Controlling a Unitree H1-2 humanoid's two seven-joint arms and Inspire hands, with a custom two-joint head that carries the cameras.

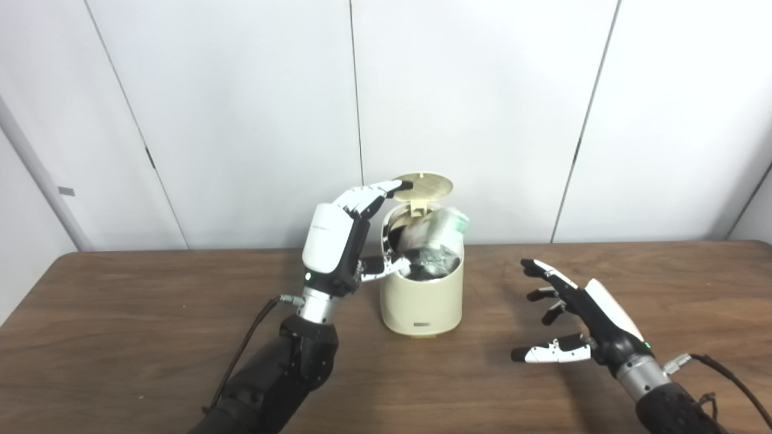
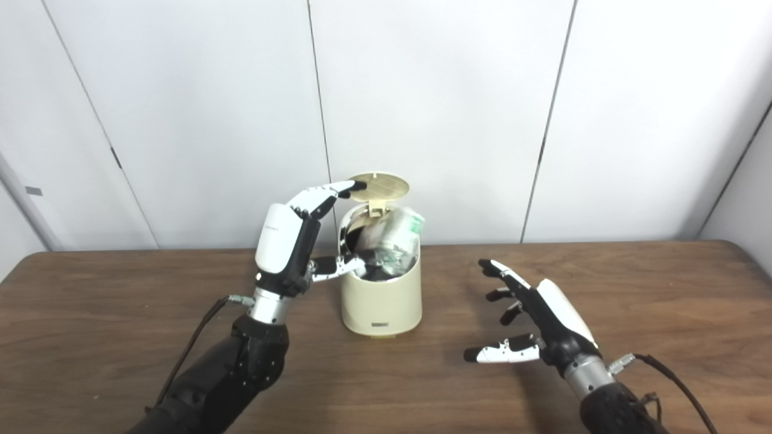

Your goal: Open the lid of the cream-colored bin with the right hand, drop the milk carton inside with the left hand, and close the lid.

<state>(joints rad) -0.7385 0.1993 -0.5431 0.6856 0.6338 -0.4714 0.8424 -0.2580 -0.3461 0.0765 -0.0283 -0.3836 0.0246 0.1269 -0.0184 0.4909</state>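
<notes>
The cream-colored bin (image 1: pixel 422 301) stands on the table's middle with its round lid (image 1: pixel 425 185) raised. The milk carton (image 1: pixel 437 232) lies tilted inside the bin, its top sticking out past the rim. My left hand (image 1: pixel 338 244) is raised just left of the bin, fingers held together; its upper fingertips (image 1: pixel 398 187) touch the lid's left edge and its thumb reaches to the rim. It holds nothing. My right hand (image 1: pixel 573 313) is open and empty, hovering low over the table right of the bin. The bin (image 2: pixel 381 298) also shows in the right eye view.
The brown wooden table (image 1: pixel 120 337) runs the full width. White wall panels (image 1: pixel 241 90) stand close behind the bin. A cable (image 1: pixel 724 374) trails from the right wrist.
</notes>
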